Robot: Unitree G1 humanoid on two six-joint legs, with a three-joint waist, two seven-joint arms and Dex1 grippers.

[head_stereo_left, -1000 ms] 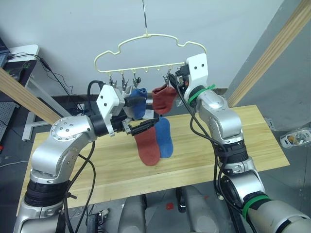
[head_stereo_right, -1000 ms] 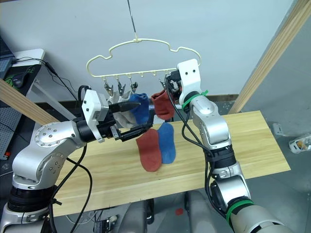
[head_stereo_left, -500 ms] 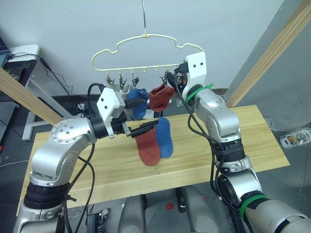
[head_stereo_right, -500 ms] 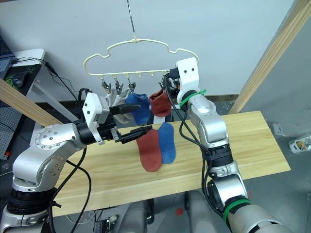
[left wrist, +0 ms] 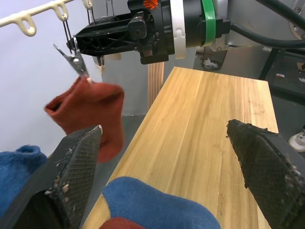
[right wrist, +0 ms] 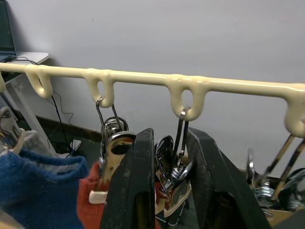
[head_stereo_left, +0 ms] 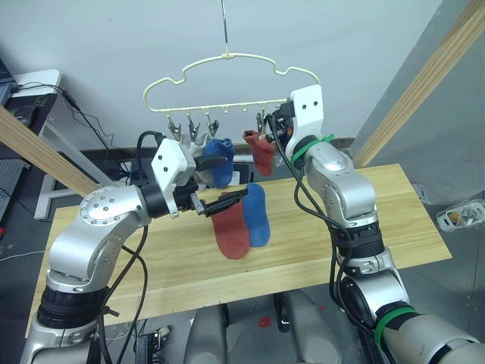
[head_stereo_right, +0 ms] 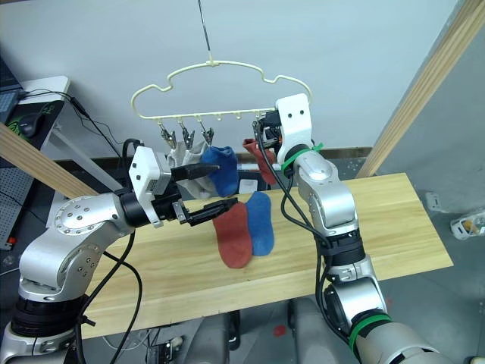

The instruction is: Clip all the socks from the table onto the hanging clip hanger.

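On the clip hanger, rust-red sock; right fingers pinching a clip, left fingers spread, empty.

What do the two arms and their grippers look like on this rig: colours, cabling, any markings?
Both arms have rounded silver-grey shells with black joints and loose black cables alongside. Each wrist carries a white blocky housing. The left gripper has two black fingers with textured pads; the right gripper is black too. Green bands ring the right arm near its wrist and lower down.

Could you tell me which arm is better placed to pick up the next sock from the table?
The left. Its open left gripper hovers well above the rust-red sock and blue sock lying on the table, while the right gripper is up at the clip hanger.
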